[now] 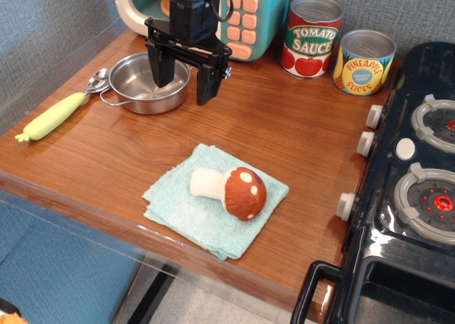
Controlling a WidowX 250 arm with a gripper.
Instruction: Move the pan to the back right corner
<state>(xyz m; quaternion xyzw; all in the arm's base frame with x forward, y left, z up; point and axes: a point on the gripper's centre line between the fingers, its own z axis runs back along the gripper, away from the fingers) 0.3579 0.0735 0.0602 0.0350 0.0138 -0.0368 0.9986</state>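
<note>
The pan [138,86] is a small shiny steel bowl-like pan with wire loop handles, at the back left of the wood tabletop [298,132]. My black gripper [183,82] is open and hangs over the pan's right rim. Its left finger is above the pan's inside, its right finger [206,82] just outside to the right. I cannot tell whether it touches the pan. The back right part of the tabletop holds two cans.
A spoon with yellow-green handle [57,114] lies left of the pan. A teal toy appliance [249,18] stands behind. Tomato sauce can [311,36] and pineapple can [363,61] stand at back right. A mushroom [234,189] lies on a teal cloth [206,224]. A black stove [412,196] is at right.
</note>
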